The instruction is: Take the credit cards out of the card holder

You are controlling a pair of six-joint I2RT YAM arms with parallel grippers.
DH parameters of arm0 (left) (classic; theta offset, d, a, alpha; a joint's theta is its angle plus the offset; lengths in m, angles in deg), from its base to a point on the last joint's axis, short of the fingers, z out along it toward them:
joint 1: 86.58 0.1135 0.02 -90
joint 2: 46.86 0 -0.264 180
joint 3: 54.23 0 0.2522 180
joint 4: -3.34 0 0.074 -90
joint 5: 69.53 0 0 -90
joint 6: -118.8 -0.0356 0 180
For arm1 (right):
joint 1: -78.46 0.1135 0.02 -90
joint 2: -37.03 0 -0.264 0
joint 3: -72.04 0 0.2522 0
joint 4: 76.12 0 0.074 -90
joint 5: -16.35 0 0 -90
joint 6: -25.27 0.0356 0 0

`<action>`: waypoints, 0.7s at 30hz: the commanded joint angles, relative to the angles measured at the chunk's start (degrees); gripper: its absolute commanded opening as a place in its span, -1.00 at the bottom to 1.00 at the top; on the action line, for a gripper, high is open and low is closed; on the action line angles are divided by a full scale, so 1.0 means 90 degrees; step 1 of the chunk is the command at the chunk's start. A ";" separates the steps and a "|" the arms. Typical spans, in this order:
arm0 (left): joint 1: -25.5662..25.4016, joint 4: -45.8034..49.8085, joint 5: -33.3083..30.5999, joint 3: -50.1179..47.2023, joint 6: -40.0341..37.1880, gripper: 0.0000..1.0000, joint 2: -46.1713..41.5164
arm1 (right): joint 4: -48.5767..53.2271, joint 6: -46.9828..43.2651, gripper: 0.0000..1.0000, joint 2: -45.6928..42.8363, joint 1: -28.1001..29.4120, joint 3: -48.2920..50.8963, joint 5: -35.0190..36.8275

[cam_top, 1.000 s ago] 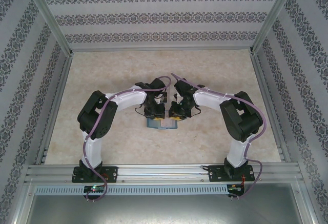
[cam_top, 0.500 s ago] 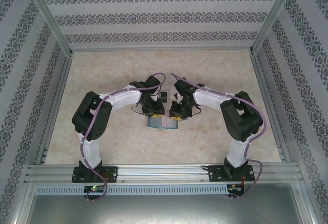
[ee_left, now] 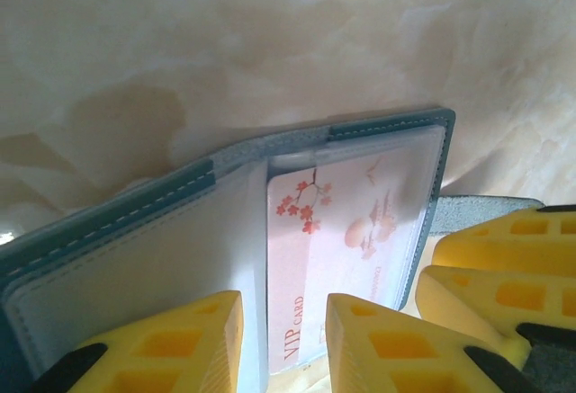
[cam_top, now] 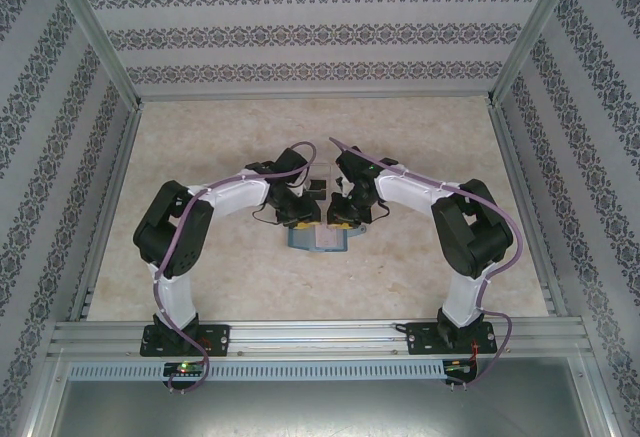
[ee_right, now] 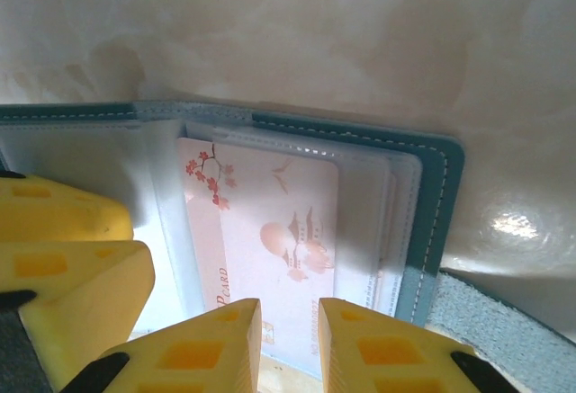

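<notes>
While the card holder (ee_right: 439, 222) lies open on the table (cam_top: 420, 127), 1 credit card (ee_right: 270, 240) sits in its clear sleeve (ee_right: 364, 195). Left gripper (ee_left: 284, 348) jaws apart over it; right gripper (ee_right: 290, 343) narrow at card's edge, maybe pinching, can't tell.

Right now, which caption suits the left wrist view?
Left gripper at the open teal card holder, a pink VIP card in its clear sleeve.

"vip card" runs in pink capitals up a pink-and-white blossom-printed plastic card (ee_left: 351, 231) sleeved in a teal stitched wallet (ee_left: 135, 206), between the left gripper (ee_left: 283, 310) jaws; "card" reads again just above the right gripper (ee_right: 290, 310) jaws.
</notes>
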 commanded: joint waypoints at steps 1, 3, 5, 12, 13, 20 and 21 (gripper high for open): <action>0.0107 -0.0376 0.0132 -0.0084 0.0184 -0.39 -0.0241 | 0.0149 -0.0048 -0.51 -0.0151 0.0071 -0.0122 0.0106; 0.0104 -0.0438 0.0186 -0.0082 0.0215 -0.39 -0.0201 | 0.0156 -0.0058 -0.51 -0.0138 0.0071 -0.0132 0.0107; 0.0105 -0.0498 0.0257 -0.0084 0.0241 -0.38 -0.0162 | 0.0152 -0.0067 -0.51 -0.0137 0.0071 -0.0132 0.0105; 0.0105 -0.0573 0.0343 -0.0102 0.0221 -0.36 -0.0039 | 0.0158 -0.0071 -0.51 -0.0077 0.0071 -0.0103 0.0135; 0.0100 -0.0573 0.0358 -0.0117 0.0218 -0.36 -0.0019 | 0.0143 -0.0063 -0.51 -0.0069 0.0070 -0.0093 0.0125; 0.0105 -0.0833 0.0557 -0.0284 0.0292 -0.35 0.0089 | 0.0083 -0.0071 -0.50 0.0081 0.0076 -0.0037 0.0095; 0.0107 -0.0834 0.0561 -0.0283 0.0287 -0.35 0.0104 | 0.0065 -0.0064 -0.51 0.0104 0.0073 -0.0027 0.0102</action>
